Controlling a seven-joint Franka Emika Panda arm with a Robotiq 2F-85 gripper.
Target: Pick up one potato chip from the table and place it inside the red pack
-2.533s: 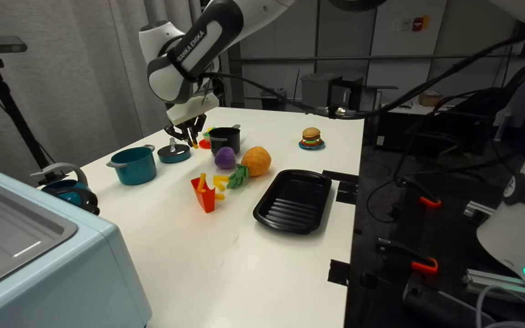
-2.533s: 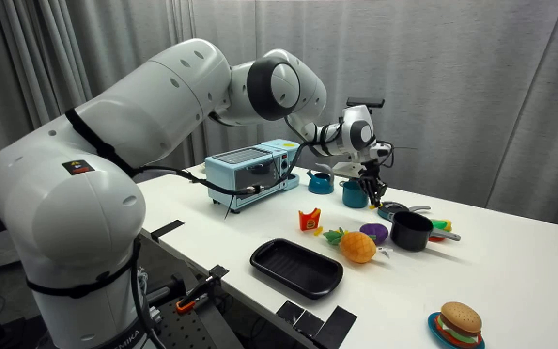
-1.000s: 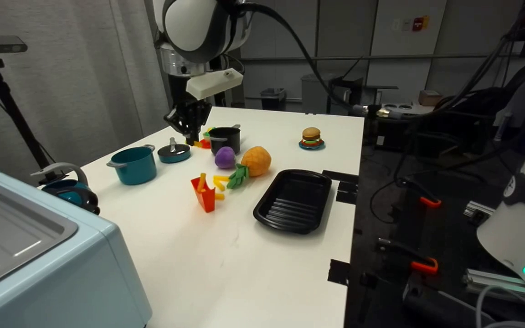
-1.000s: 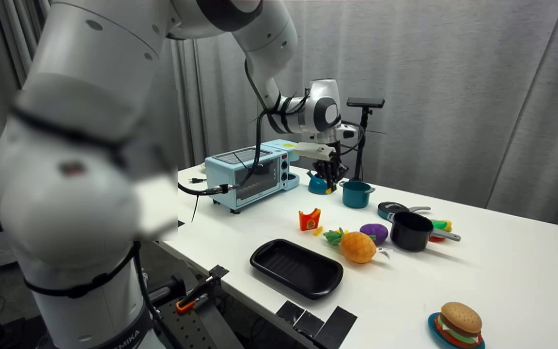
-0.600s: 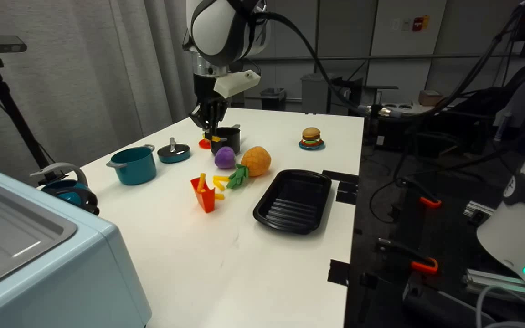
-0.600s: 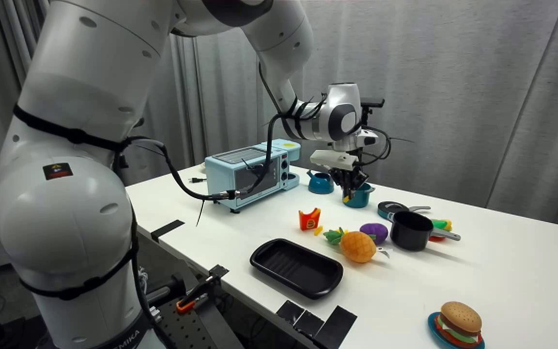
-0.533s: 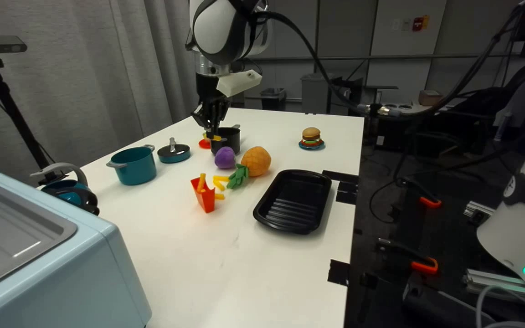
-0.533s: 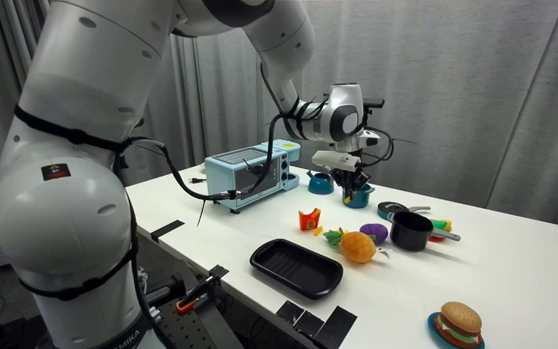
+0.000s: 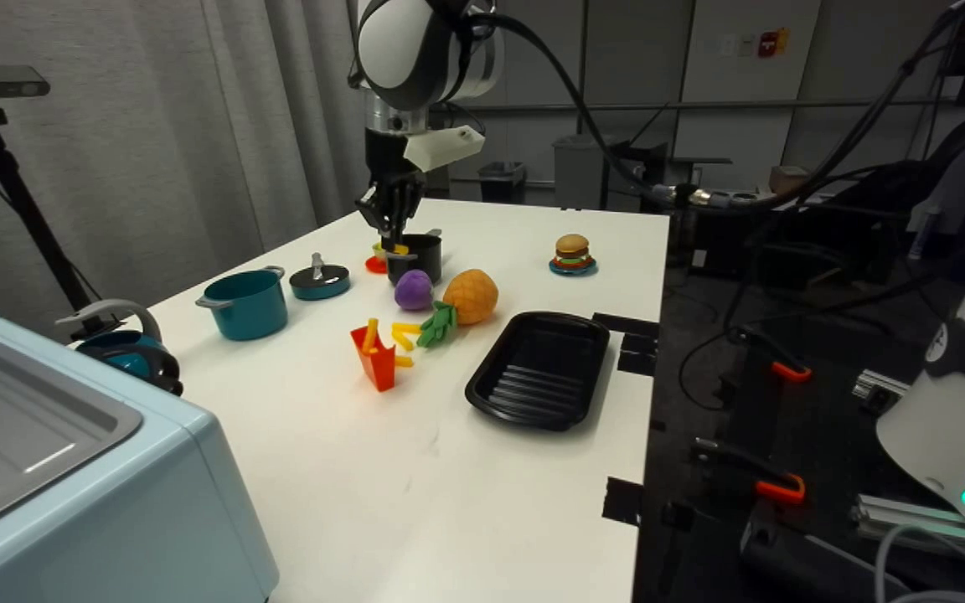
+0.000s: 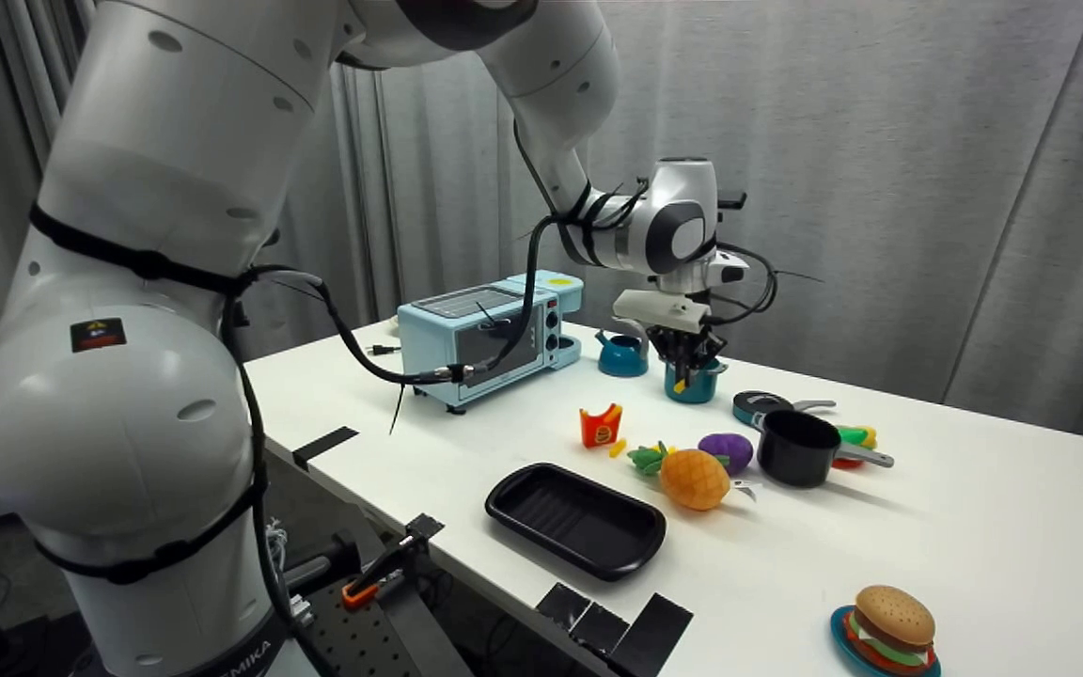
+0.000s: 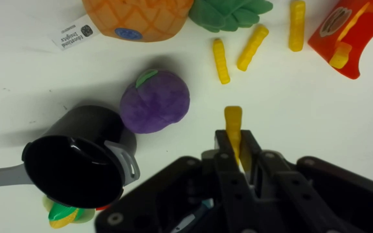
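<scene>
One chip (image 11: 233,120) is clamped in the tool (image 11: 233,133) above the bench (image 10: 767,592), apart from the upright red pack (image 10: 601,427), and it's held with one end poking out, probably just so it can be slotted in without the pack getting knocked over.

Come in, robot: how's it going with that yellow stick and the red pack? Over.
Gripper pinching one yellow chip, above the table. Red pack upright, held chip not yet inside. Three loose chips near the pack, perhaps minor obstacles.
</scene>
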